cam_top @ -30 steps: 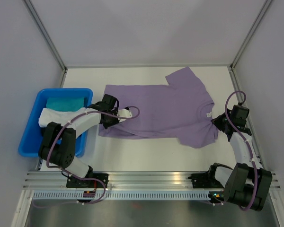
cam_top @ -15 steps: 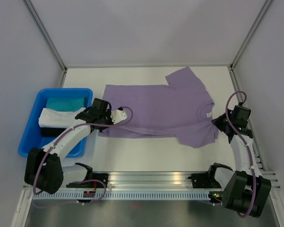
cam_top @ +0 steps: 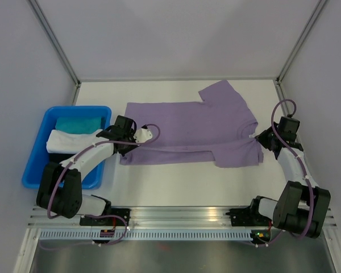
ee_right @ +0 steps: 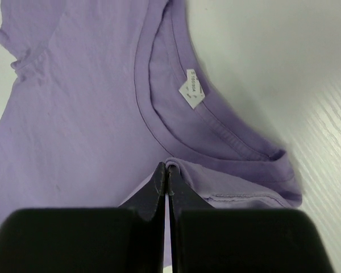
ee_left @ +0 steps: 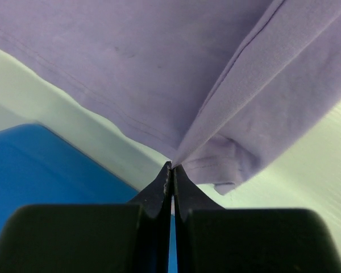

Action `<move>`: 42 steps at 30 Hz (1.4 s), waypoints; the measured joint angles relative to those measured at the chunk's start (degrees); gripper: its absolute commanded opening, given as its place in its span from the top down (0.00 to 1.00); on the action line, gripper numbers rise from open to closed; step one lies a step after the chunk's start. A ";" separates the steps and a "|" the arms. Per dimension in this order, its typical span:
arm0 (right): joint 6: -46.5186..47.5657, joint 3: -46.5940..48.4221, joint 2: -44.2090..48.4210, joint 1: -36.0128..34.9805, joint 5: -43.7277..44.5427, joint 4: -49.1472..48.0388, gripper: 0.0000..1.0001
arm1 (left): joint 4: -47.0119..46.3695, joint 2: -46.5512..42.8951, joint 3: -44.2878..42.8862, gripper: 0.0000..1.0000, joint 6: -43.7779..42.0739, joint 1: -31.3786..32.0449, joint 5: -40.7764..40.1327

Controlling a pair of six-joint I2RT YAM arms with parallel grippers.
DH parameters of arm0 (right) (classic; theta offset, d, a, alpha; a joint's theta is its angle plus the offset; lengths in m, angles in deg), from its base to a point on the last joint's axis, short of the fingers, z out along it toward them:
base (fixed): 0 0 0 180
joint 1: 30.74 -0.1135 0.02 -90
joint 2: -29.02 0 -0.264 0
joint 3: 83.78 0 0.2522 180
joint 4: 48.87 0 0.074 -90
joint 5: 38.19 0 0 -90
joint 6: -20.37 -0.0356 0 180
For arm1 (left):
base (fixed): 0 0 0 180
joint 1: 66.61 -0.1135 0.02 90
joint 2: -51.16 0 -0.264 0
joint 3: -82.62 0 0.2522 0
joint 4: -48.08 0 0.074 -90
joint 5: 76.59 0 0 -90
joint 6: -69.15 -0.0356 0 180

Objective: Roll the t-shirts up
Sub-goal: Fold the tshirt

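Observation:
The lavender t-shirt (cam_top: 193, 128) lies spread across the middle of the table, hem to the left and collar to the right. My left gripper (cam_top: 131, 148) is shut on the hem's near left corner, and the wrist view shows the cloth (ee_left: 159, 68) pulled taut from the closed tips (ee_left: 171, 166). My right gripper (cam_top: 261, 139) is shut on a fold of fabric just below the collar (ee_right: 168, 166), near the white neck label (ee_right: 191, 91). The shirt's near edge, including the near sleeve, shows on the near side of both grips.
A blue bin (cam_top: 40, 170) stands at the left table edge, close behind my left arm, holding a teal cloth (cam_top: 79, 122) and a white cloth (cam_top: 65, 141). Its blue wall (ee_left: 40, 170) shows beside my left fingers. Frame posts and side walls bound the table.
My left gripper has shut on the hem corner. My right gripper has drawn the shirt's near edge slightly toward the far side, so the near sleeve sticks out less.

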State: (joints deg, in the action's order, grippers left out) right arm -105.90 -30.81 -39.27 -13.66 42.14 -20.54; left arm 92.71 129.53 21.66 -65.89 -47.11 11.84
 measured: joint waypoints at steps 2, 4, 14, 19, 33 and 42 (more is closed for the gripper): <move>-0.13 1.27 -1.57 -0.94 0.76 -0.59 1.00 | -1.57 1.57 -0.48 0.98 -0.07 -0.22 -1.53; -0.17 2.45 -2.89 -2.05 1.29 -1.07 1.00 | -2.99 2.51 -0.70 0.96 -0.31 -0.31 -2.71; -0.17 4.46 -7.37 -4.61 3.78 -3.02 1.00 | -8.63 11.50 -5.57 0.98 -2.64 -0.33 -4.39; -0.15 5.64 -9.40 -4.63 4.96 -3.13 1.00 | -9.20 14.56 -6.10 0.98 -2.64 -0.61 -4.70; 2.91 13.99 -20.11 -4.83 10.29 1.46 0.44 | -10.03 14.84 -6.10 0.92 -2.54 -1.07 -4.26; 3.32 6.27 -9.75 -4.83 11.87 4.79 0.63 | -10.58 15.08 -6.10 0.92 -1.86 -1.07 -3.98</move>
State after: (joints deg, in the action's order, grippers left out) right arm -102.58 -24.54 -49.02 -18.49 54.00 -15.75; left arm 82.13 144.61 15.56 -67.75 -48.18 7.87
